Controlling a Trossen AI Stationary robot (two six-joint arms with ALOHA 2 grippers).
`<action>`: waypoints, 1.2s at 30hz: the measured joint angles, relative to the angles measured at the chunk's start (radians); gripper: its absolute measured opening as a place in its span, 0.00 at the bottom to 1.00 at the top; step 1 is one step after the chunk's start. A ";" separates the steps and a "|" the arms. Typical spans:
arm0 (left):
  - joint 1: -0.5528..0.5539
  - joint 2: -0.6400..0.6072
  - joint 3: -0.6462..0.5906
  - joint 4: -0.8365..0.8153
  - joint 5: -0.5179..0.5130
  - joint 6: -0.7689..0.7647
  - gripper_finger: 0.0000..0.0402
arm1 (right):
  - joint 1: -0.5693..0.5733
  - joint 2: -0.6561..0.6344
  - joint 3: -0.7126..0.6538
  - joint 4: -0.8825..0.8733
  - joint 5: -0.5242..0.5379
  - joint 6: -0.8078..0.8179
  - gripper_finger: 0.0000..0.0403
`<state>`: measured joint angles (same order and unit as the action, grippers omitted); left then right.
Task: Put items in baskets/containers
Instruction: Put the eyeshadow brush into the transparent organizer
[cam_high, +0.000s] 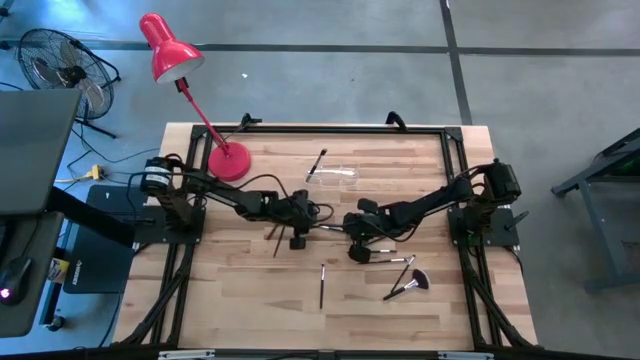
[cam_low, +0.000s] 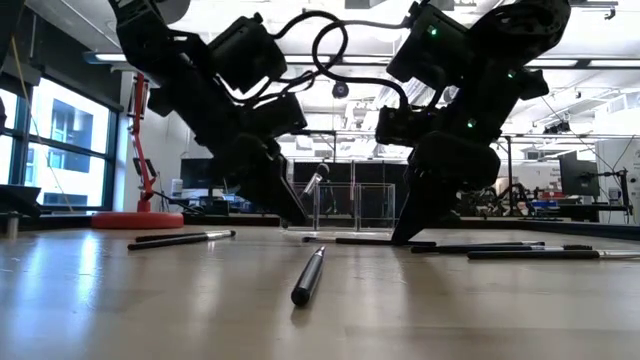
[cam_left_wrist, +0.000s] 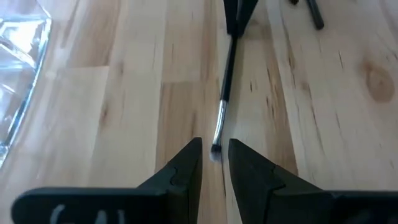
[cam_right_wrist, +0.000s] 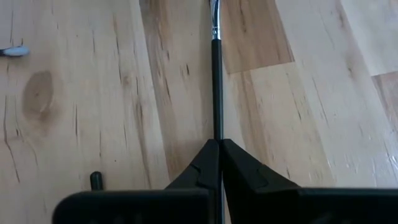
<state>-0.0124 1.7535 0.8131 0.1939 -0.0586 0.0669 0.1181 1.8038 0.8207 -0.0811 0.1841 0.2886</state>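
A thin dark makeup brush (cam_left_wrist: 225, 87) with a silvery ferrule lies on the wood between my two grippers. My right gripper (cam_right_wrist: 218, 142) is shut on its handle. My left gripper (cam_left_wrist: 215, 146) is open, its fingertips standing on either side of the brush's head end (cam_left_wrist: 216, 148) without touching it. The clear holder (cam_high: 338, 176) stands toward the far edge with one brush (cam_high: 318, 163) leaning in it. In the high view my left gripper (cam_high: 318, 218) and my right gripper (cam_high: 352, 235) are close together at the table's middle. My right gripper pinches the brush's dark handle (cam_right_wrist: 216, 127) between its two fingers, at the end away from the ferrule. The fingers slant down from the table's right side, roughly in line with the brush. The brush lies flat on the wood (cam_low: 370, 241).
Loose brushes lie around: one (cam_high: 322, 284) toward the near edge, two (cam_high: 278, 240) under my left arm, a fan-headed one (cam_high: 410, 283) and more (cam_high: 395, 262) at the near right. A red desk lamp's base (cam_high: 228, 160) stands at the far left.
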 joint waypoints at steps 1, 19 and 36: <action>0.000 0.000 0.000 -0.001 0.002 0.001 0.19 | 0.000 0.000 0.000 0.000 0.000 0.000 0.01; 0.038 0.000 0.000 -0.011 0.048 -0.018 0.19 | 0.000 0.002 -0.001 0.041 -0.008 0.000 0.01; 0.050 0.002 0.000 -0.010 0.080 -0.030 0.47 | 0.000 0.002 -0.001 0.045 -0.003 0.000 0.01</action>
<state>0.0375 1.7554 0.8127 0.1839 0.0215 0.0373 0.1177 1.8053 0.8196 -0.0356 0.1814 0.2885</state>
